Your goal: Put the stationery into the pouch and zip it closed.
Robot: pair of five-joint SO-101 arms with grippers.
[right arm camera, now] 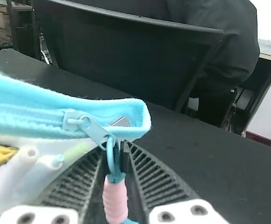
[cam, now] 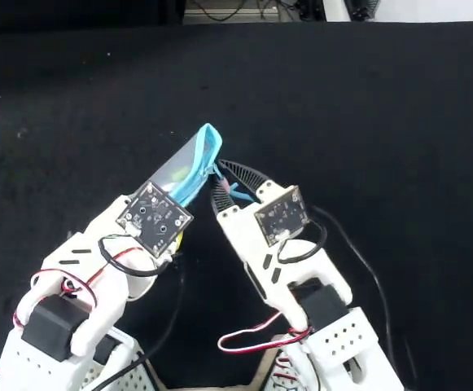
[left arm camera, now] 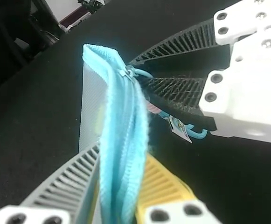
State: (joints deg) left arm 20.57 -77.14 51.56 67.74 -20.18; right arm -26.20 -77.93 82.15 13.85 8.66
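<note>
Zip nearly shut, we judge: left fingers (left arm camera: 70, 186) pinch the pouch (cam: 189, 160), right fingers (right arm camera: 149, 177) pinch the zipper pull (right arm camera: 114, 196); next, tug toward one o'clock.

High view overhead; wrist views close (both share pouch (left arm camera: 121, 140)).

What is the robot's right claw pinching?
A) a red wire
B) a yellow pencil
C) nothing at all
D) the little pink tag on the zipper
D: in the right wrist view, the right gripper has its black fingers closed on the pink tag, which hangs from the zipper slider of the blue pouch.
</note>
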